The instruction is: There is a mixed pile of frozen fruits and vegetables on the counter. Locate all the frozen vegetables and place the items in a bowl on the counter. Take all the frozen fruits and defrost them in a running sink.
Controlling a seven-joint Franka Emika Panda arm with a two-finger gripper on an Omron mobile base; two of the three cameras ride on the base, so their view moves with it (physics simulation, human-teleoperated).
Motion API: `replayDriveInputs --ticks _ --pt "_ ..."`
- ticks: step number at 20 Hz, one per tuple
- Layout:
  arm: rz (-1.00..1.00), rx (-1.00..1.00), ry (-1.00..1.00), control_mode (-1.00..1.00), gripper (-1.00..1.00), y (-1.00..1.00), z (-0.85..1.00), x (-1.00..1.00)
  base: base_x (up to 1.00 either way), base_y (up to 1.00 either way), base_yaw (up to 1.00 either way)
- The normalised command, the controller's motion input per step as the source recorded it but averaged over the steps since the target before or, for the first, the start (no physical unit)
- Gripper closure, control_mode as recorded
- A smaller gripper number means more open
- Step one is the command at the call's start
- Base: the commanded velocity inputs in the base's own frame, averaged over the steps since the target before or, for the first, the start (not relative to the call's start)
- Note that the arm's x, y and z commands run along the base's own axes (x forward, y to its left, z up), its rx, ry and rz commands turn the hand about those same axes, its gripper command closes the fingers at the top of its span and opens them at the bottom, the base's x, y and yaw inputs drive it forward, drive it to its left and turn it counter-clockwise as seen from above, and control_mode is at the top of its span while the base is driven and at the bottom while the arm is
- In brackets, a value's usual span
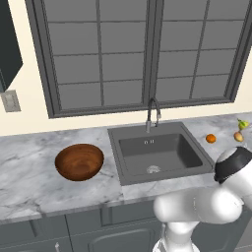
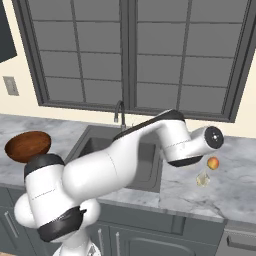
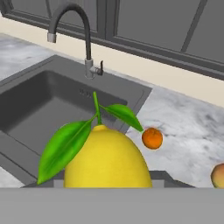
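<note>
Along the marble counter [image 1: 29,167] the main hazard is the long carry. The sink [image 1: 162,152] sits in the middle, the brown bowl [image 1: 79,161] is well to its left, and the food pieces lie on the stretch to its right, where the arm [image 2: 125,160] reaches. Anything bound for the bowl must cross the whole open basin, so a slip on the way would drop it into the wrong place. The curved faucet [image 3: 88,43] rises at the back rim, and a low or wide swing could clip it. In the hand view the gripper [image 3: 109,180] is nearly closed, and the yellow piece [image 3: 107,159] sits right where its tips would be, so I judge it held, though the tips themselves are hidden behind it. Its smooth, rounded skin gives the jaws little to bite on, and a quick move could roll it loose. With its leaves it looks much like a lemon, so a sorting mistake is a real risk. Placed in the wrong spot, bowl or sink, it would spoil the result. On the counter beyond it rest the peach-like ball [image 3: 218,176] and the orange ball [image 3: 152,138], with the whitish lump [image 2: 202,178] near the peach-like one. A careless return could knock these toward the sink edge.
</note>
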Motion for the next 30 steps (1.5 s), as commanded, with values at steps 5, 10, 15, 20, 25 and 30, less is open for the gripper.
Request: replayDriveInputs --ticks 5,10,15,20,25,30 --pt "0.19 0.00 -0.04 -1.00 1.00 0.35 0.21 -0.13 0.00 0.00 0.00" --pt "0.12 -0.02 -0.09 -1.00 1.00 0.41 0.17 -0.32 0.00 0.00 0.00" --pt "0.07 -0.02 -0.08 -1.00 1.00 0.37 0.37 -0.16 0.00 0.00 0.00" --pt "0.05 0.00 -0.05 -1.00 1.00 0.38 0.40 -0.07 0.00 0.00 0.00" --pt "0.04 -0.02 -0.13 -1.00 1.00 0.33 0.16 -0.31 0.00 0.00 0.00" --pt "0.00 0.00 -0.01 -1.00 1.00 0.22 0.06 -0.27 0.00 0.00 0.00"
